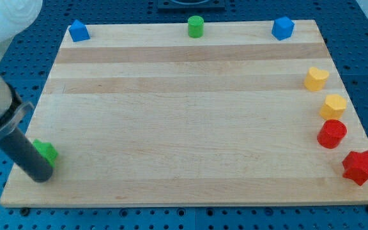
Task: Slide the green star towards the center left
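pressing my tip (41, 177) against green star (46, 152), board's (184, 115) lower left.

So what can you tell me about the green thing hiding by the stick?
The green star is a small bright green block, plain and smooth-looking, lying flat on the wooden board near its left edge, toward the view's bottom. Only part shows, so its star points are hard to make out: my tip and rod cover its left side and seem to press against it.
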You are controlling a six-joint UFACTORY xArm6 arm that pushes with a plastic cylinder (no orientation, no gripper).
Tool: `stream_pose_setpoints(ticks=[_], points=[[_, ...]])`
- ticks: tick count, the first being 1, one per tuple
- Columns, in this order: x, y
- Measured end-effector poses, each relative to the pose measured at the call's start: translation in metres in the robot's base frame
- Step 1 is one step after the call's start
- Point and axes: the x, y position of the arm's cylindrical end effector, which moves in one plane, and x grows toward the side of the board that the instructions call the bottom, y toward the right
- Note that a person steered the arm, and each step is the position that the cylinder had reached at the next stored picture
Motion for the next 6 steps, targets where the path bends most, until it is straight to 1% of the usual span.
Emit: stream_pose_setpoints(ticks=[1,2,3,5,6], points=[[-0.010,-0.014],[0.000,-0.047],[-0.003,-0.052],[-0.029,-0.029],[-0.036,-0.050]])
